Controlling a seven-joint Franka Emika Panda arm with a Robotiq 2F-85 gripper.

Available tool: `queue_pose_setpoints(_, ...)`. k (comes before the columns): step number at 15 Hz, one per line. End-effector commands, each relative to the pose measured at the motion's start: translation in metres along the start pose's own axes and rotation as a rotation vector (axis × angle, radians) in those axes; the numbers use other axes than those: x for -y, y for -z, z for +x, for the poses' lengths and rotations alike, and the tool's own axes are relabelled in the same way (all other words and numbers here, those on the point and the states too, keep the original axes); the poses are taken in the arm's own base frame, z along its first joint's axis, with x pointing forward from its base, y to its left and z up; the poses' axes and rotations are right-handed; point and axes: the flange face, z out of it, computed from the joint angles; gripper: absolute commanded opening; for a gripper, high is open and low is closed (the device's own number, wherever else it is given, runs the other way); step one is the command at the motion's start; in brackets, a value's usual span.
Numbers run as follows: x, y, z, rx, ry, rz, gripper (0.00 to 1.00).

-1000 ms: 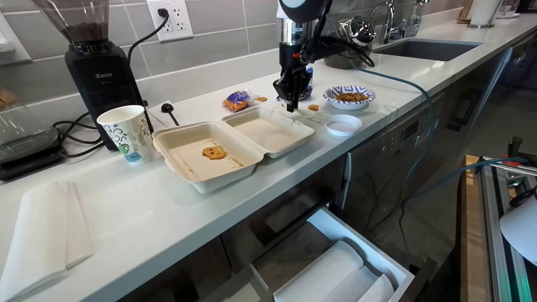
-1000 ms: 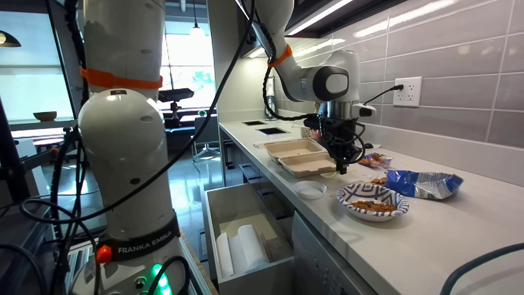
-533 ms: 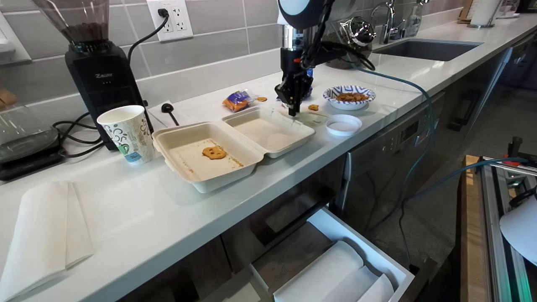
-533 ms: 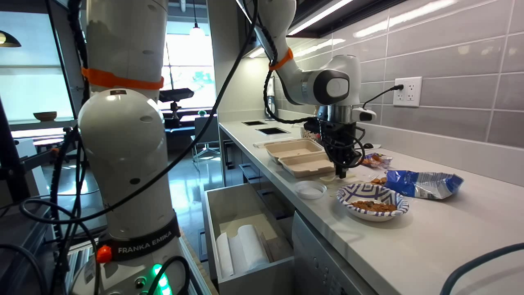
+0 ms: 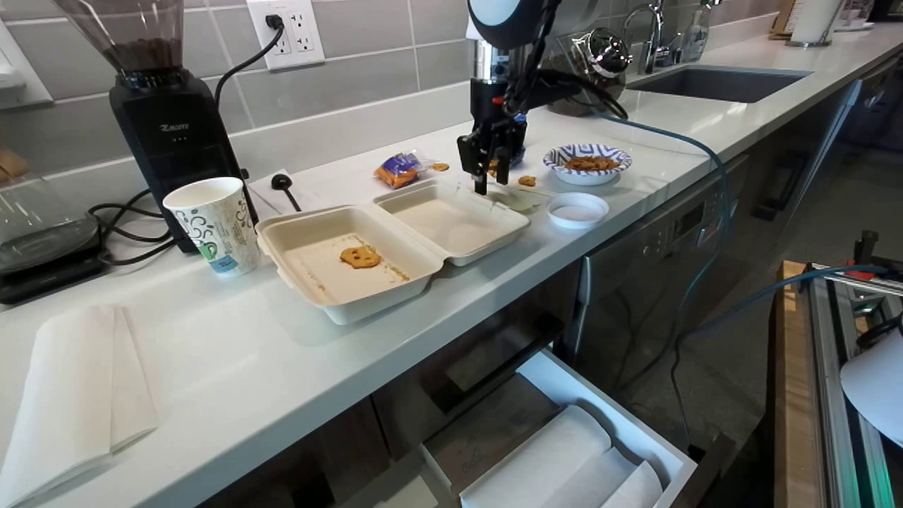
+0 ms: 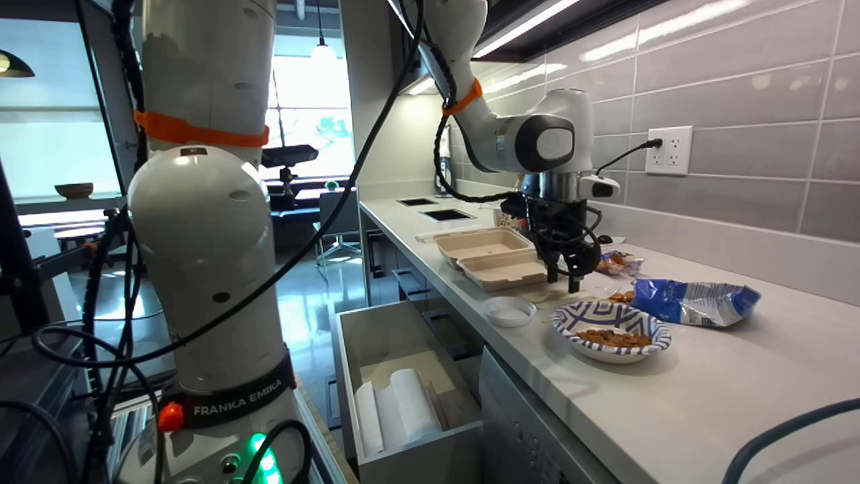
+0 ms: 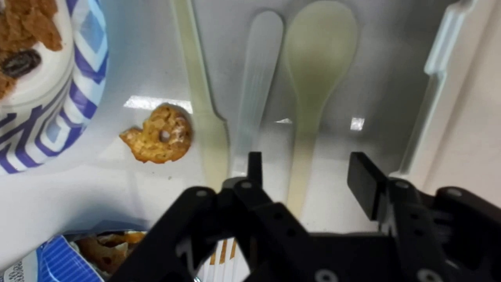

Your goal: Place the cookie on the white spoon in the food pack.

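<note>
My gripper (image 7: 305,168) stands open just over the counter, seen also in both exterior views (image 5: 492,185) (image 6: 563,284). Between its black fingers (image 7: 362,184) runs the handle of a pale spoon (image 7: 321,51), apart from both pads; the spoon's bowl points away and holds nothing. A golden-brown cookie (image 7: 168,135) with a hole lies on the counter left of the fingers. Another cookie (image 5: 360,257) lies among crumbs in one half of the off-white food pack (image 5: 458,219). The pack lies open beside the gripper, its edge (image 7: 442,102) showing at the right of the wrist view.
Beside the spoon lie a clear handle (image 7: 260,62) and another pale utensil (image 7: 213,149). A patterned bowl (image 6: 571,323) of food, a white round dish (image 5: 577,210) and a blue wrapper (image 6: 692,302) surround the gripper. A paper cup (image 5: 215,226) stands past the pack; a drawer is pulled out below.
My gripper has come down a little and its jaws have spread from shut to open. The pale spoon's bowl sits lower, on the counter. The cookies and food pack have not moved.
</note>
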Motion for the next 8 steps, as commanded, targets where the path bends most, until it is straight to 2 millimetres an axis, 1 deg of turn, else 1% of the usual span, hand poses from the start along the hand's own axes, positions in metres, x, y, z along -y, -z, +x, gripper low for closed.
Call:
queue_pose_setpoints(1,-0.001,0.004,0.001,-0.045,-0.013,0.006,0.91)
queue_pose_setpoints(2,-0.002,0.006,0.001,-0.054,-0.013,0.002,0.97)
queue_pose_setpoints(3,-0.002,0.008,0.002,-0.064,-0.014,0.001,1.00)
queue_pose_setpoints(8,-0.006,0.018,0.005,-0.093,-0.008,-0.013,1.00)
